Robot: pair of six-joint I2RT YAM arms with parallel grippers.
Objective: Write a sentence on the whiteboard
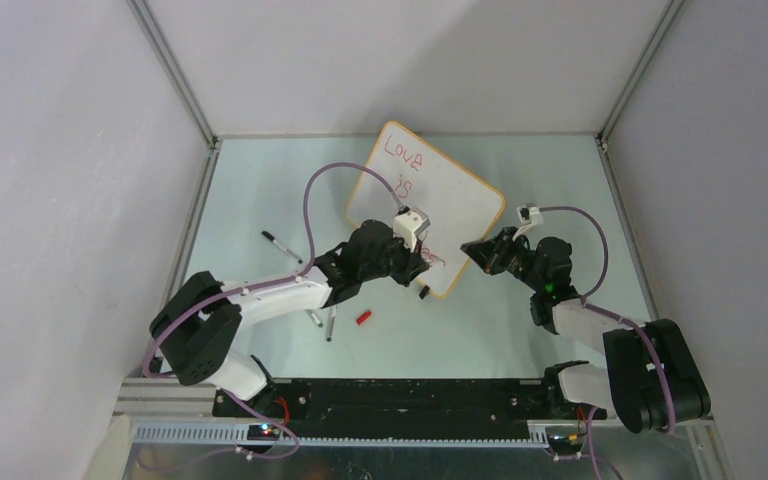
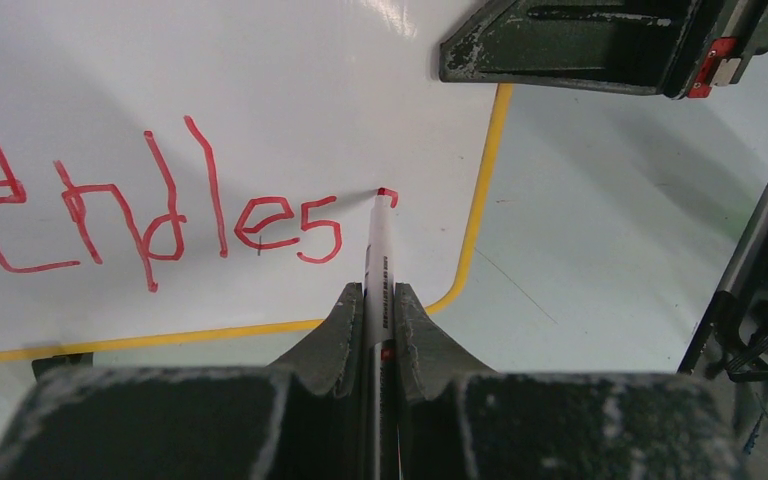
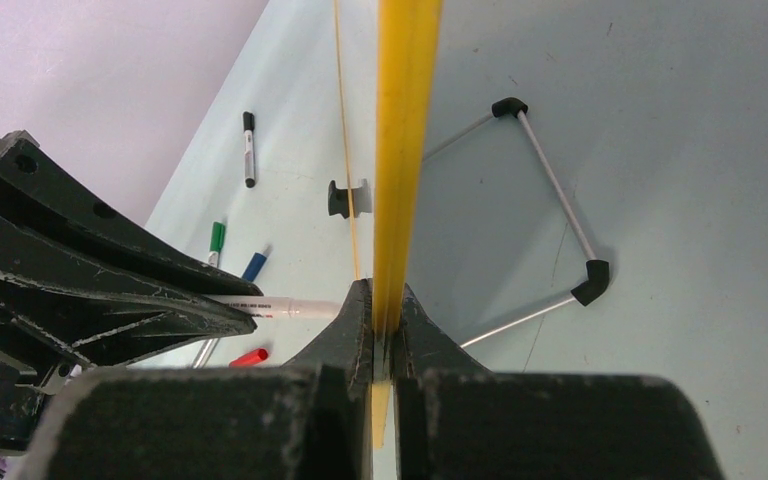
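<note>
Whiteboard (image 1: 452,200) stands on the far middle of the tabletop (image 1: 260,190), turned at an angle between my two arms. From the top view I can read the sentence (image 1: 405,152) only in part: "Love" and "is" in red, with the third line mostly hidden under the left arm. The left wrist view fills that in: "Endles" in red, then a small stroke just after it, right at the tip of the marker (image 2: 377,255). The right wrist view gives me the board edge-on as a yellow strip, with a wire stand (image 3: 558,200) behind it and a black clip foot (image 3: 344,198) at its base. Neither is clear from above. It also shows loose pens (image 3: 248,148) lying on the tabletop beyond. My left end effector (image 2: 378,297) is narrowly closed around the marker barrel, the tip touching the board near a rounded corner. My right end effector (image 3: 385,297) is pinched tight on the board's yellow frame, one finger on either face
</note>
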